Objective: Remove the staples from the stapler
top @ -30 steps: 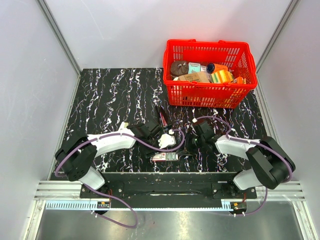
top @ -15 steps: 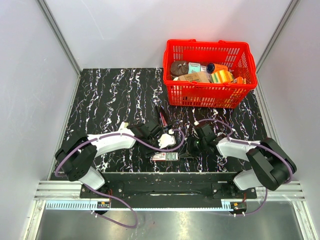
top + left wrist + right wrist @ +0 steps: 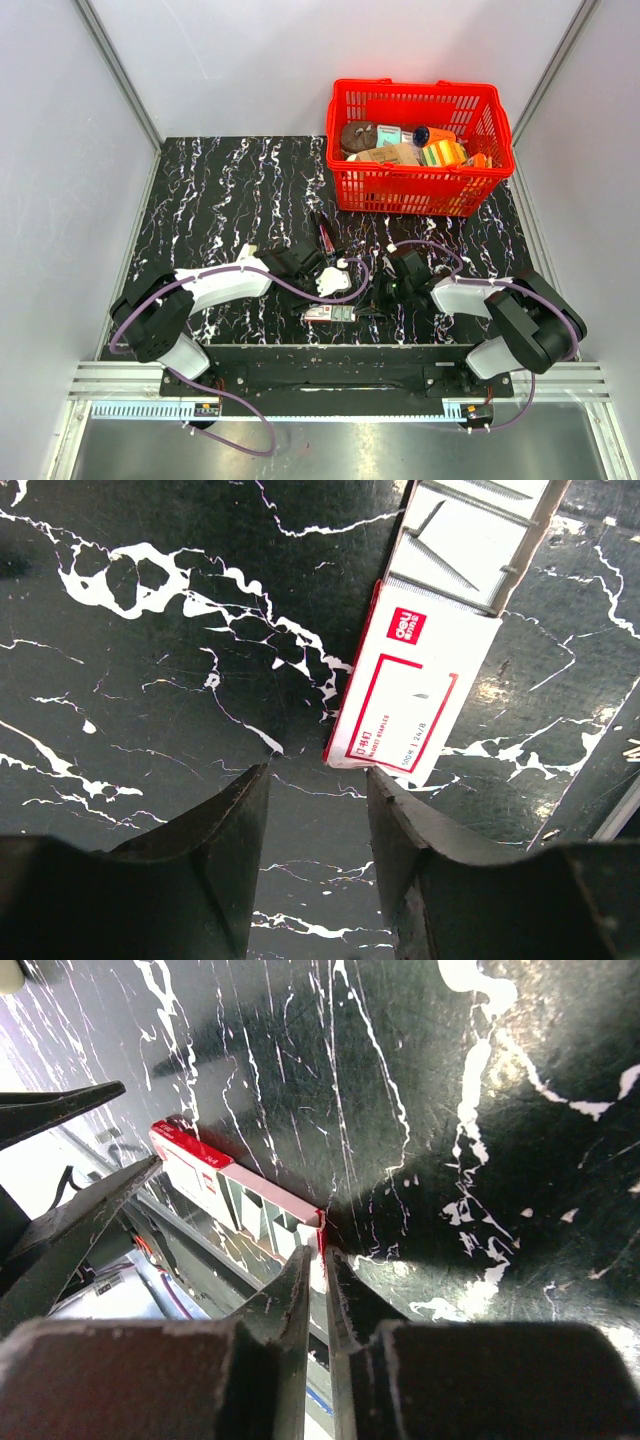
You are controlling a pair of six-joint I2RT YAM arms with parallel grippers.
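The black marble-patterned table (image 3: 220, 190) serves as the work surface. The red basket (image 3: 420, 190) stands at its far right corner, well apart from the work, and the groceries it holds play no part in this task (their labels are too small to read). Both arms reach to the near middle of the table. The left gripper (image 3: 317, 775) hovers over bare table with its fingers moderately apart and nothing between them. It is judged to be waiting just beside the staple box (image 3: 415, 695), ready to steady it. The right gripper (image 3: 318, 1255) has its fingers drawn to a thin slit on the red-edged corner of that box. As far as the wrist view shows, this is a pinch grip, probably to place the box as the receptacle for unloaded staples. The stapler (image 3: 323, 233) appears to be the dark, red-marked item lying on the table just beyond the left gripper and clear of both grippers. Its detail is too small to confirm whether it is open. The box lies flat with its inner tray slid partly out, exposing staple strips (image 3: 470, 540). The white sleeve bears a red square reading "deli". Inside its red frame, smaller print includes "STAPLES" and what looks like "24/8".
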